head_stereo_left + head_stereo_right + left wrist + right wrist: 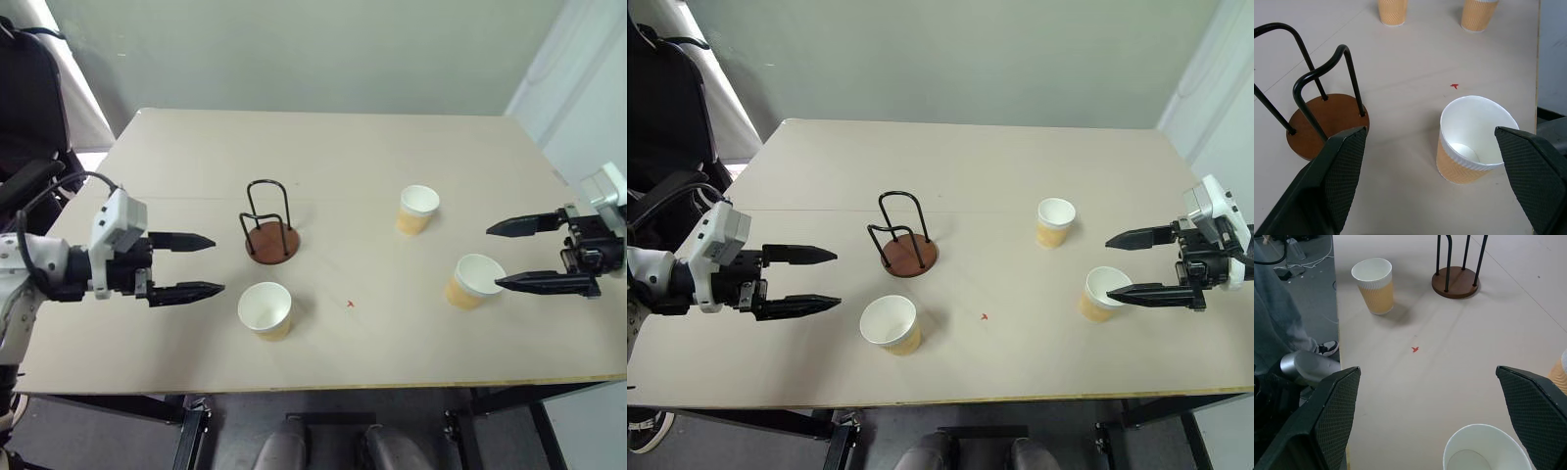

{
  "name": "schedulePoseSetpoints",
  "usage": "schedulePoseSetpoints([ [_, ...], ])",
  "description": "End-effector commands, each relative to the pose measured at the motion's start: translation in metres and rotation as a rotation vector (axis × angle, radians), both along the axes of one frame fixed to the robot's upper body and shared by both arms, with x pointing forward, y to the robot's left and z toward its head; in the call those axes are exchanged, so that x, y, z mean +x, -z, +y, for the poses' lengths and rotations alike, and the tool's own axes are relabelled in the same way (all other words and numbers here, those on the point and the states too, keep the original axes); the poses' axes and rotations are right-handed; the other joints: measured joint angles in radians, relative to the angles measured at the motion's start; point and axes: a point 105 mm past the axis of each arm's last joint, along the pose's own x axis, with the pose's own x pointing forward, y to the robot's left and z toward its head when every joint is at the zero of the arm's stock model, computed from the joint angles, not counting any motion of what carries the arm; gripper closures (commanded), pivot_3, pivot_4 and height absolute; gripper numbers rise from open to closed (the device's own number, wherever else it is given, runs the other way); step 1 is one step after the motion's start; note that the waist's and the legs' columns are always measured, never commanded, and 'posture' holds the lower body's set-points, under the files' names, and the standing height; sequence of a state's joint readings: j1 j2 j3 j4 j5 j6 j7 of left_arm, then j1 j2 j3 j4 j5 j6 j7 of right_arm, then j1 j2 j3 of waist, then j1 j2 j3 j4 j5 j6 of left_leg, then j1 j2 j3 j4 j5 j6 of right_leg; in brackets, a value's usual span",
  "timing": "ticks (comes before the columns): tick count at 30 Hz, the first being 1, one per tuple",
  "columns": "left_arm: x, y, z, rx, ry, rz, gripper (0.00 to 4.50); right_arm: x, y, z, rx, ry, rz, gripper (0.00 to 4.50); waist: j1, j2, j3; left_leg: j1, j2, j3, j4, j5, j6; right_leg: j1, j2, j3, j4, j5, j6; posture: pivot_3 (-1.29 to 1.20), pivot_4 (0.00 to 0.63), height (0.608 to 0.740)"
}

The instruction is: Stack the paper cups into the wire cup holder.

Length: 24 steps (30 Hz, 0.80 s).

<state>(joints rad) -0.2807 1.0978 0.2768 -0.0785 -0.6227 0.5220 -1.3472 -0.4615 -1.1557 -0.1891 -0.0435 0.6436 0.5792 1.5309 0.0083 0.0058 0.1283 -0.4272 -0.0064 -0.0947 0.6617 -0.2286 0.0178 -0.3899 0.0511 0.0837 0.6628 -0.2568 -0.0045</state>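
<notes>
Tan tapered paper cups with white insides: three (265, 309) (418, 210) (473, 280). Black wire cup holder on round reddish-brown base (270, 237): one. Small red mark (351, 305) on beige table (323, 147): one.

Three paper cups (265, 309) around wire cup holder (269, 233)

This looks like a robot test room or lab rather than a home. A plain beige table (323, 147) stands against a bare grey-green wall (294, 49), with loose cables (1312, 257) trailing across the grey floor (1303, 298) and a black chair (666, 108) parked at its side.
</notes>
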Motion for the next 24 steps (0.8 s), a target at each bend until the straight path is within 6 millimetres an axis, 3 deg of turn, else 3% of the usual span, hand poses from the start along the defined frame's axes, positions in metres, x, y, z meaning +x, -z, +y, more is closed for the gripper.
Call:
schedulePoseSetpoints([
  [1,0.0,-0.011,-0.001,0.015,0.007,-0.049,0.03,-0.001,-0.012,0.0,0.0,-0.005,-0.051,0.0,0.0,0.0,0.0,0.0,0.0,0.0,0.0,0.0,0.0,0.0,0.0,0.0,0.0,0.0,0.0,0.0,0.15,0.74],
  [7,0.011,-0.018,0.009,0.028,-0.075,-0.101,0.03,-0.002,-0.012,-0.001,-0.001,-0.001,-0.054,0.0,0.0,0.0,0.0,0.0,0.0,0.0,0.0,0.0,0.0,0.0,0.0,0.0,0.0,0.0,0.0,0.0,0.15,0.74],
  [9,0.036,-0.032,0.03,0.035,-0.261,-0.181,0.03,-0.003,-0.012,-0.002,-0.002,0.003,-0.054,0.0,0.002,0.0,0.0,0.0,0.0,0.0,0.0,0.0,0.0,0.0,0.0,0.0,0.0,0.0,0.0,0.0,0.15,0.74],
  [12,0.059,-0.037,0.039,0.051,-0.386,-0.234,0.03,-0.002,-0.012,-0.002,-0.003,0.005,-0.054,0.0,0.002,0.0,0.0,0.001,0.0,-0.001,0.0,0.001,-0.001,0.0,0.0,0.0,0.001,0.001,-0.001,0.0,0.15,0.74],
  [16,0.088,-0.034,0.036,0.035,-0.503,-0.274,0.03,-0.002,-0.012,-0.001,-0.002,0.003,-0.054,0.0,0.004,0.0,0.001,0.001,0.0,-0.001,0.001,0.001,-0.001,0.002,0.0,0.0,0.0,0.001,0.0,0.0,0.15,0.74],
  [18,0.099,-0.021,0.022,0.014,-0.521,-0.23,0.03,-0.002,-0.013,-0.001,-0.004,0.002,-0.056,0.0,0.003,0.0,0.001,0.001,0.0,-0.001,0.0,0.001,-0.001,0.002,0.0,0.0,0.0,0.001,0.0,0.0,0.15,0.74],
  [21,0.098,-0.008,0.004,0.007,-0.477,-0.172,0.03,-0.002,-0.014,-0.001,-0.007,0.002,-0.06,0.0,0.003,-0.001,0.002,0.0,0.0,0.0,0.0,0.002,-0.002,0.001,0.0,0.0,-0.001,0.002,0.001,0.0,0.15,0.74],
  [24,0.093,-0.004,0.004,0.007,-0.469,-0.134,0.03,-0.007,-0.021,-0.001,-0.004,-0.012,-0.069,0.0,0.001,-0.002,0.002,-0.001,0.0,-0.001,0.0,0.004,-0.003,0.001,0.0,0.0,-0.002,0.002,0.002,0.0,0.15,0.74],
])
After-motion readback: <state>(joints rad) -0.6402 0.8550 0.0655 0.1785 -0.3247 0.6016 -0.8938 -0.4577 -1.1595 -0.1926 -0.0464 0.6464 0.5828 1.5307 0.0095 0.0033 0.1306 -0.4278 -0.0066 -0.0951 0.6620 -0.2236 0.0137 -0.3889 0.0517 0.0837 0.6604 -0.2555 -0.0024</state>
